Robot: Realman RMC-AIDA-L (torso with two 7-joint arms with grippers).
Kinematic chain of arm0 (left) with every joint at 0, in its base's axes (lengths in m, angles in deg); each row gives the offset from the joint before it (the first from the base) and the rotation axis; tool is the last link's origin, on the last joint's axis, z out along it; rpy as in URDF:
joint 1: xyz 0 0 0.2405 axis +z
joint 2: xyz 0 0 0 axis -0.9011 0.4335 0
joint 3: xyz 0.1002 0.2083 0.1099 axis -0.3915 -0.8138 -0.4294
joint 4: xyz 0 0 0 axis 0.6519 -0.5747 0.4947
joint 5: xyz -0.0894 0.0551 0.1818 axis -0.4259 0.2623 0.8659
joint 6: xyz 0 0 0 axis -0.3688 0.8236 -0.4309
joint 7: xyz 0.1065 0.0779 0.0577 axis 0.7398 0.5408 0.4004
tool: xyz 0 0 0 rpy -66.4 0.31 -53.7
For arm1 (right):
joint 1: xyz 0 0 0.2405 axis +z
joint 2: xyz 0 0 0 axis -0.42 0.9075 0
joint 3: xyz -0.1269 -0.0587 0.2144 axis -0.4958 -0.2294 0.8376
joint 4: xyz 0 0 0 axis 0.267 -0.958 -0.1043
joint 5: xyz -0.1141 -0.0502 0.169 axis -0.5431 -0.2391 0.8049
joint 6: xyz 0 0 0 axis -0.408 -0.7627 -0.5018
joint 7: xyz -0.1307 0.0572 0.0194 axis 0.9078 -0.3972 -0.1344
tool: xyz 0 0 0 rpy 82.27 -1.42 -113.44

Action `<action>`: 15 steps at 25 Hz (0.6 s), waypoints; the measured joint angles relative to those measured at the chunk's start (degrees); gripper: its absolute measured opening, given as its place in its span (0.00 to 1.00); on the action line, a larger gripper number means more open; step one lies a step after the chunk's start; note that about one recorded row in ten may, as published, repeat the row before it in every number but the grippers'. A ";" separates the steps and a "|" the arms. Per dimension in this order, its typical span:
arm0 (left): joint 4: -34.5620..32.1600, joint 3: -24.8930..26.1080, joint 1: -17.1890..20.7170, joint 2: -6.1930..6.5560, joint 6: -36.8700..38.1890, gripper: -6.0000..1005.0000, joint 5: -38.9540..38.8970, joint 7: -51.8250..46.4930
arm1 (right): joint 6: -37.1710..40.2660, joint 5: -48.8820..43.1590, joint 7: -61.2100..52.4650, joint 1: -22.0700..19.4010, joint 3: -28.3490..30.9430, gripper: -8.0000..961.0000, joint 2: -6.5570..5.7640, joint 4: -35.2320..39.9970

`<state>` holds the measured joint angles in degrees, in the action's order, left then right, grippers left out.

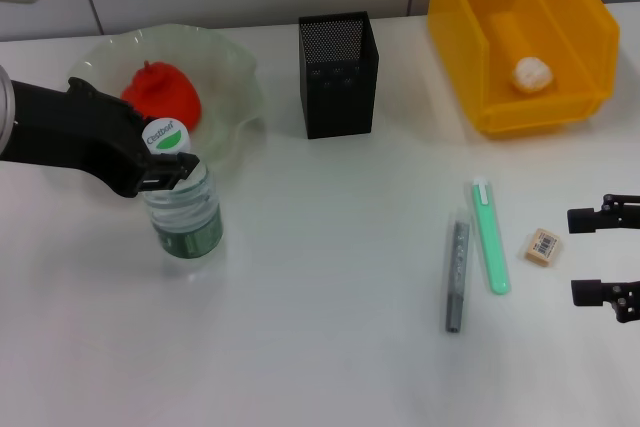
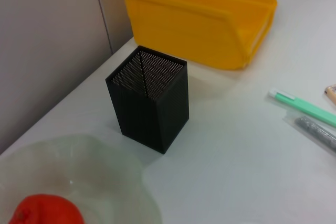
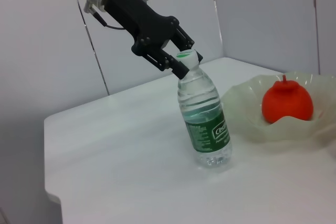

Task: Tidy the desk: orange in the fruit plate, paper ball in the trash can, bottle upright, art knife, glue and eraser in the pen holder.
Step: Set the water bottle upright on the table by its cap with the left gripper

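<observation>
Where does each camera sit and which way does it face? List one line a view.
Head view: above the desk, looking down; left pincer on the bottle cap, right pincer open near the eraser.
Left wrist view: faces the pen holder and trash can; no body shows.
Right wrist view: faces across at the bottle and left pincer.
All three share the orange.

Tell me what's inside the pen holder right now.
Nothing shows in the pen holder: the left wrist view looks down its mouth onto bare mesh walls. Its floor is not visible, so something small lying at the bottom cannot be ruled out.
</observation>
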<state>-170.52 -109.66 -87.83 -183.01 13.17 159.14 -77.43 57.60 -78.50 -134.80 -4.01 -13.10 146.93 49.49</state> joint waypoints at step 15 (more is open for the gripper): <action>1.19 0.55 -0.48 0.05 1.15 0.50 1.35 -0.08 | -0.04 0.00 0.02 0.43 -0.31 0.86 0.00 -0.01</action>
<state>-169.33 -109.11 -88.31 -182.96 14.32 160.49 -77.52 57.56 -78.50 -134.78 -3.58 -13.41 146.93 49.48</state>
